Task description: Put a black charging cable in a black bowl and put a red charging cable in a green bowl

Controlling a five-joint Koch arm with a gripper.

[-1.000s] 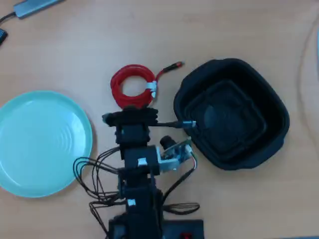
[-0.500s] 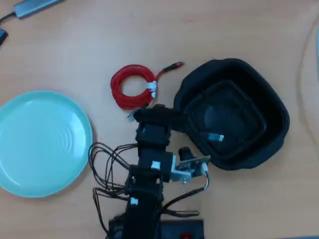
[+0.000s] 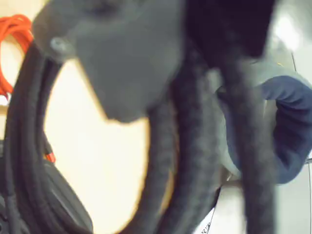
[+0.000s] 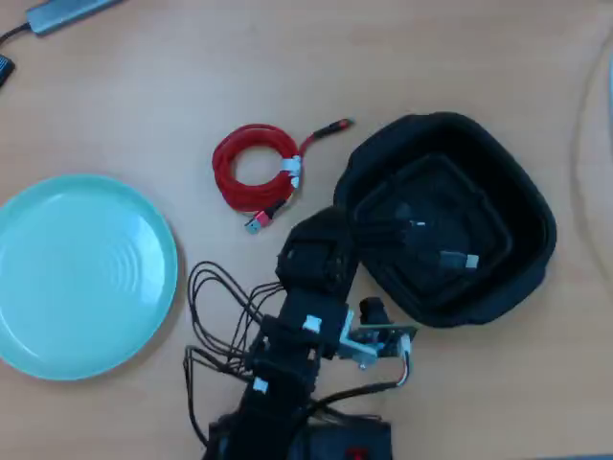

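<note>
Nearest you, at the table's (image 4: 460, 57) lower edge in the overhead view, stands the arm's black base, with thin dark wires looping out to its left. The arm leans up and to the right; its gripper (image 4: 356, 222) reaches over the left rim of the black bowl (image 4: 522, 192). Its jaws are pressed together around the black cable, though from above they merge with the dark bowl, and the wrist view is filled with blurred black cord.

The black bowl is a deep, matte, rounded-square container with a stepped inner base, lying toward the table's right edge. The black charging cable (image 4: 421, 240) hangs or lies inside it, thin and dark, with two silver-tipped plugs showing against the base.

The green bowl (image 4: 77, 273) is a shallow, round, pale mint dish with faint concentric rings, set at the table's left edge.

Further up, near the table's middle, the red charging cable (image 4: 254, 168) lies as a neat round coil bound by a white tie, one plug pointing toward the bowl's upper-left rim. The tabletop is smooth pale wood.
</note>
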